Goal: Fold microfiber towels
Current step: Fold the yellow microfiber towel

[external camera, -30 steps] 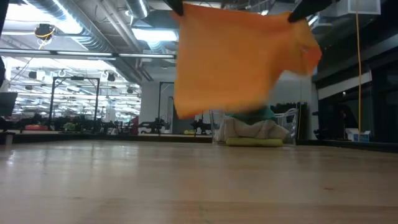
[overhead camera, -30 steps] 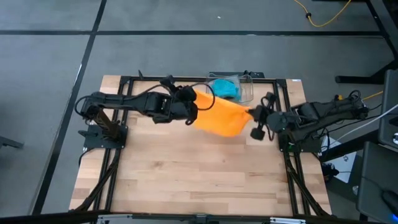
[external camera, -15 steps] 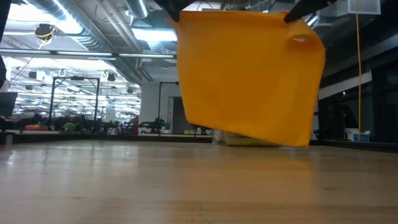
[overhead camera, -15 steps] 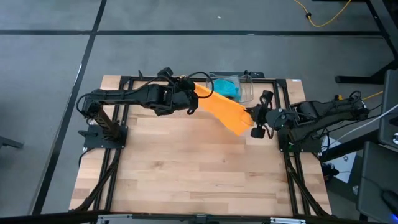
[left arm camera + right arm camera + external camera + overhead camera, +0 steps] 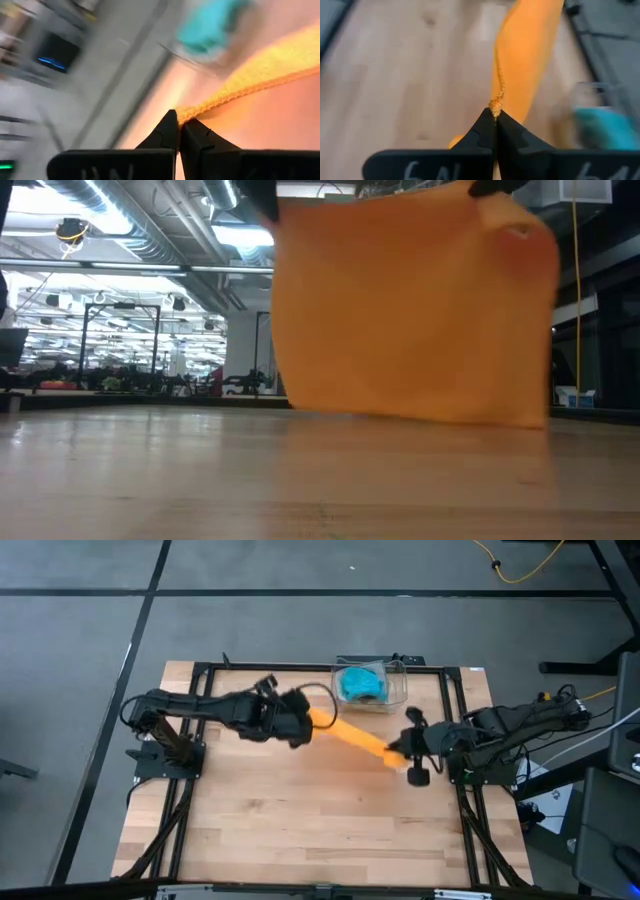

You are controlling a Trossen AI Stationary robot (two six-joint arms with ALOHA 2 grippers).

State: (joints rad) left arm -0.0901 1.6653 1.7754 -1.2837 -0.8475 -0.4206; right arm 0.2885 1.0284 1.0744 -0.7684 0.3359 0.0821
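Note:
The orange towel hangs stretched between my two grippers above the table's far middle; in the low view it is a wide sheet whose lower edge hangs just above the wood. My left gripper is shut on its left top corner, my right gripper on its right top corner. A teal towel lies in the clear bin at the far edge. The grey-blue and lime green towels are hidden. My left gripper pinches the towel's corner between its two fingertips, only at their free ends. The top edge runs away from it, drawn straight. The towel hangs below, clear of the table. My right gripper pinches the towel's other top corner between its two fingertips, only at their free ends. The hemmed edge runs straight away from the fingers. The towel hangs below the hold, clear of the table.
The clear bin stands at the table's far edge, just behind the hanging towel. A black frame runs round the table's sides. The bare wood in front of the towel, toward the near edge, is free room.
Both grippers have come toward the table's near edge and gone down with the towel. The towel, first swung out and flapping, has swung in under its top edge and now hangs flat and straight, its lower edge near the wood.

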